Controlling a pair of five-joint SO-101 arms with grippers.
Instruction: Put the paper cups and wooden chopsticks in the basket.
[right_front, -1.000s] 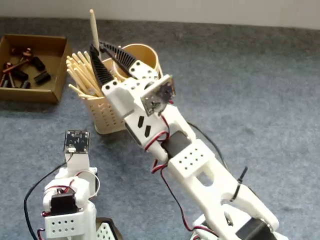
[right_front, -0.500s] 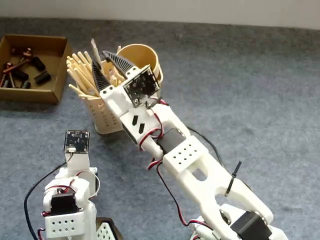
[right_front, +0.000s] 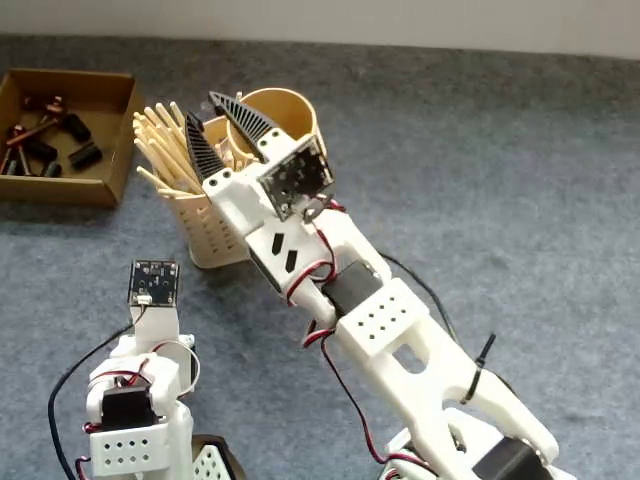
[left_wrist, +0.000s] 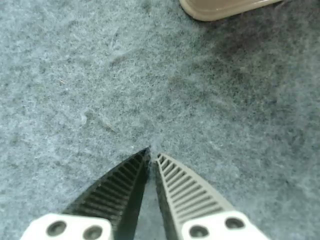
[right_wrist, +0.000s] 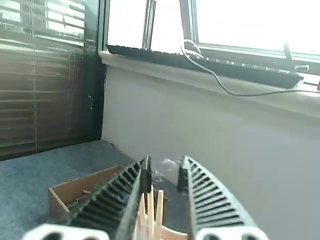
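Observation:
A cream slotted basket (right_front: 212, 238) stands on the grey carpet and holds a bundle of wooden chopsticks (right_front: 165, 150) and a tan paper cup (right_front: 290, 108). My right gripper (right_front: 215, 125) hangs open just over the basket's mouth, one black finger on the chopstick side and the other by the cup, gripping nothing. In the right wrist view the open gripper (right_wrist: 162, 175) has chopstick tips (right_wrist: 150, 212) standing below the gap. My left gripper (left_wrist: 152, 152) is shut and empty, pointing at bare carpet a little short of the basket's base (left_wrist: 225, 7).
A shallow cardboard box (right_front: 100, 140) with dark small parts sits left of the basket, also seen as the box (right_wrist: 75, 190) beyond the right fingers. The left arm (right_front: 140, 400) rests at the near left. Open carpet spreads to the right of the right arm.
One chopstick stood upright in the right gripper a second ago, sank lower, and now lies among the others in the basket. The right wrist has turned slightly. The left arm stayed still.

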